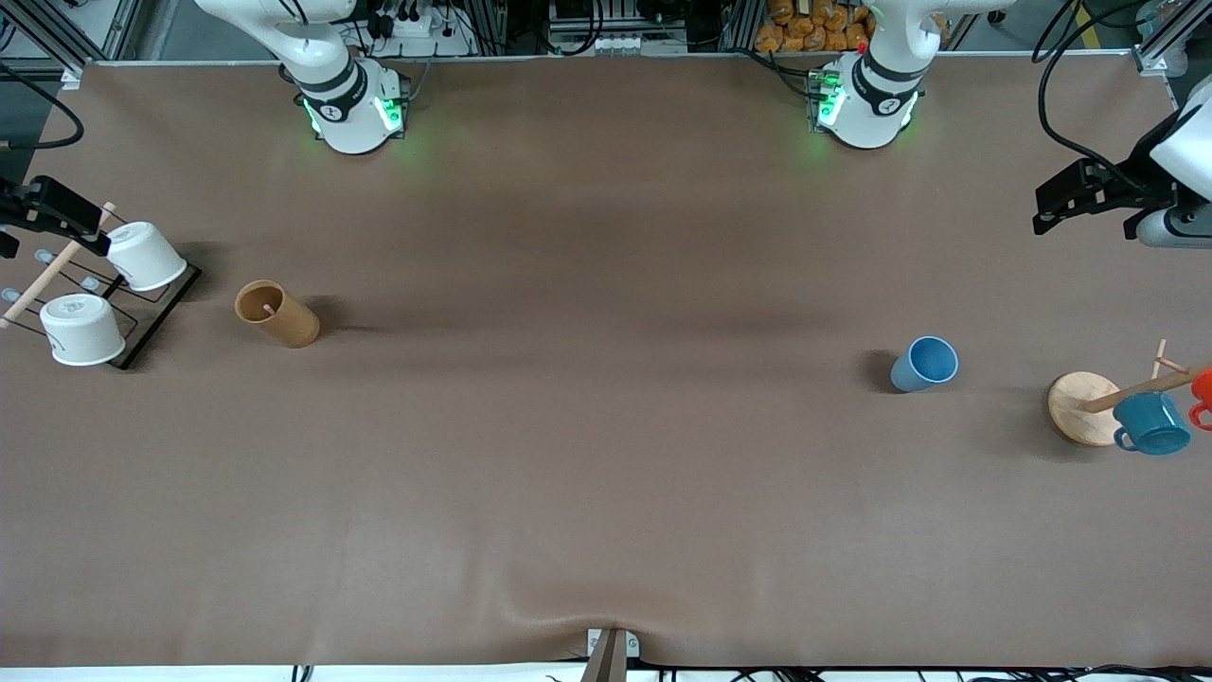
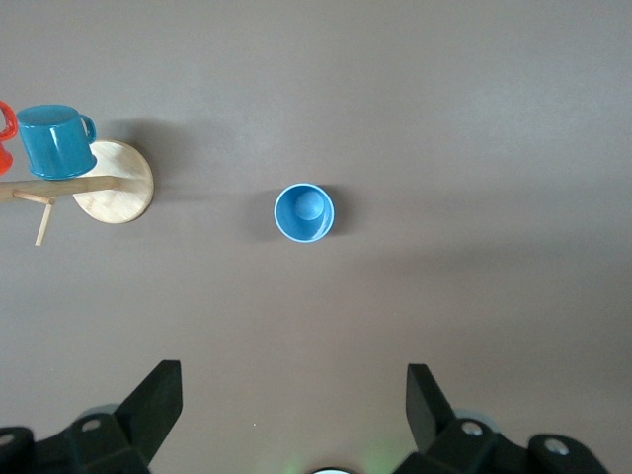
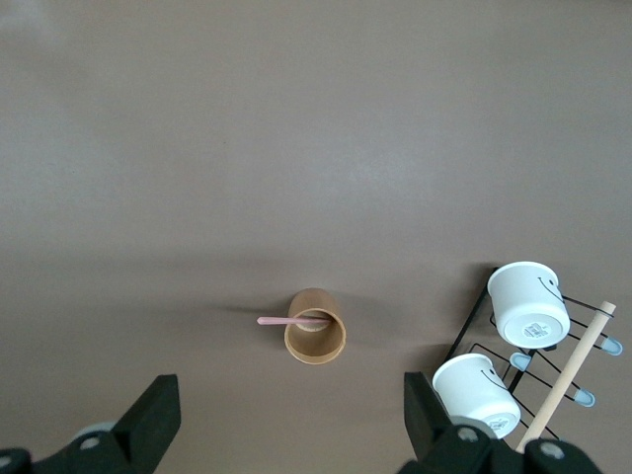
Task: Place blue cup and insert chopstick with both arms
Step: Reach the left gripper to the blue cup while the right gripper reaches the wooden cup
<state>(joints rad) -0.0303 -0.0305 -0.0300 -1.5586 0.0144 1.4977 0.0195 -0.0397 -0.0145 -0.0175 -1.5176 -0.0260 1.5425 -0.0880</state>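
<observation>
The blue cup [image 1: 925, 364] stands upright and alone on the brown surface [image 1: 606, 455], at the middle right of the front view, near a round wooden rack base [image 1: 1082, 406] that carries a teal mug [image 1: 1151, 423]. It looks like a light, smooth, rigid tumbler; the tapered wall may slip, so a grasp across the wall just below the rim seems safest.

The chopstick [image 3: 288, 321] sits inside a tan cylindrical holder [image 1: 277, 314] at the middle left of the front view, its pink end sticking out past the rim. It is thin and stiff, likely very light, and best pinched by that exposed end.

The left gripper [image 2: 294, 415] hangs open, jaws spread wide, over the surface near the blue cup. The right gripper [image 3: 292, 420] is likewise open and empty over the surface near the holder, beside a wire rack [image 1: 151, 308] with two white cups [image 1: 145, 256].
</observation>
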